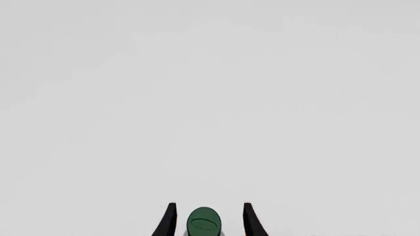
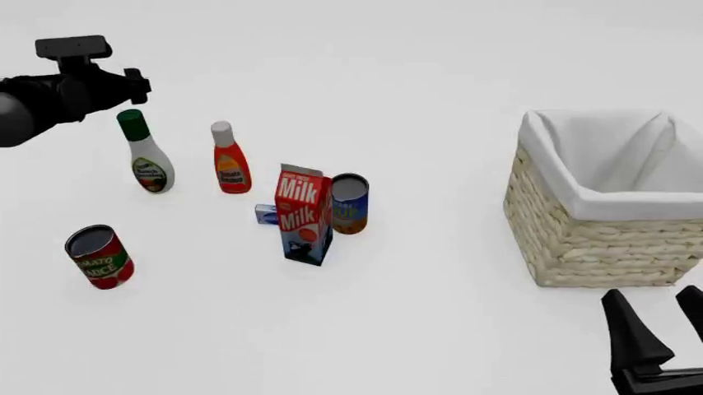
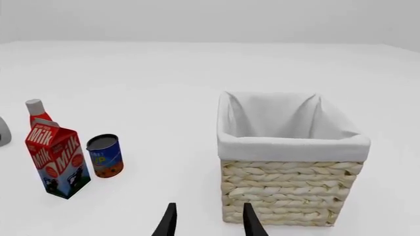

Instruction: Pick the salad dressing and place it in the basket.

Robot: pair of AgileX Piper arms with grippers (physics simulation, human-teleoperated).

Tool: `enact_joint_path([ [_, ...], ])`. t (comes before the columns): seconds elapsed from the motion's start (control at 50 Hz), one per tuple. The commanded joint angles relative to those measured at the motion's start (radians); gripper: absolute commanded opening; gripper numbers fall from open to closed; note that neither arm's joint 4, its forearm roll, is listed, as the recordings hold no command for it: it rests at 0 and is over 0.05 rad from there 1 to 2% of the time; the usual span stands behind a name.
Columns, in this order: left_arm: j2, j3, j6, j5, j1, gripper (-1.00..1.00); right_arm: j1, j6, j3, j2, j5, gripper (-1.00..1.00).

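Left gripper (image 1: 206, 221) is seen spread, fingers either side of the green cap of the salad dressing (image 2: 146, 156), not yet pinched; bottle stands upright at far left, basket (image 2: 571, 239) well apart at right, nearer the idle, spread right gripper (image 2: 659, 325)
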Motion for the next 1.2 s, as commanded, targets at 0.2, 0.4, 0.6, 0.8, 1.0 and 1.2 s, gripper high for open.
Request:
enact_joint_path([
  [0.2, 0.054, -0.007, -0.02, 0.01, 0.011, 1.0, 0.007, -0.002, -0.013, -0.005, 0.014, 1.0],
  [0.4, 0.076, -0.014, -0.025, 0.015, 0.004, 1.0, 0.009, -0.003, -0.019, -0.006, 0.017, 1.0],
  [0.6, 0.095, 0.005, -0.04, 0.002, 0.009, 1.0, 0.011, 0.0, -0.012, -0.006, 0.013, 1.0],
  [0.8, 0.106, 0.024, -0.048, -0.008, 0.011, 1.0, 0.013, 0.002, -0.006, -0.004, 0.007, 1.0],
  [1.0, 0.114, 0.029, -0.046, -0.014, 0.016, 1.0, 0.013, 0.005, 0.0, -0.006, 0.008, 1.0],
  [1.2, 0.12, 0.045, -0.052, -0.034, 0.008, 1.0, 0.016, 0.007, 0.001, -0.006, 0.007, 1.0],
])
